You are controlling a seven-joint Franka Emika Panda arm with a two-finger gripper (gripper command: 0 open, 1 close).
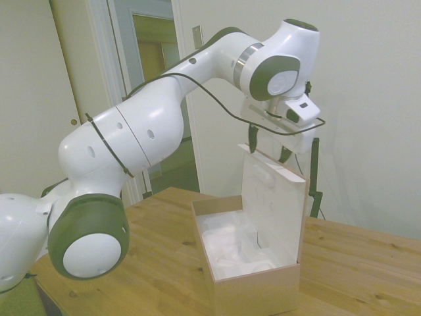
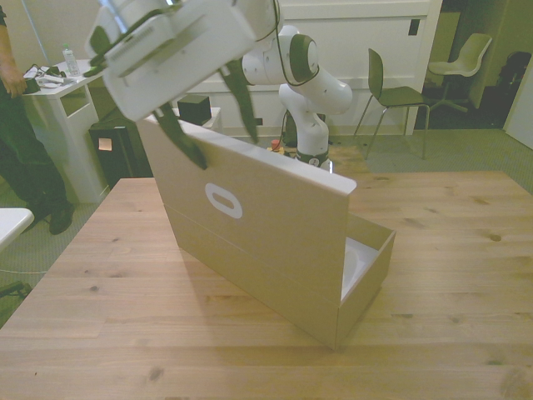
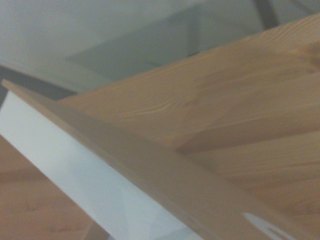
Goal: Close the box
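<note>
Wooden worktop is carrying the large tan cardboard box, its hinged lid standing nearly upright; the hand, fingers apart, is straddling the lid's top edge.

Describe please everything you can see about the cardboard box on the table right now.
The box is a long tan cardboard carton that rests on the wooden table. Its inside is white, with white moulded padding in the tray. The hinged lid stands almost upright on one long side, so the box is half closed. The lid's outer face shows a white oval logo. The gripper is at the lid's top edge, one finger on each side of it.
</note>
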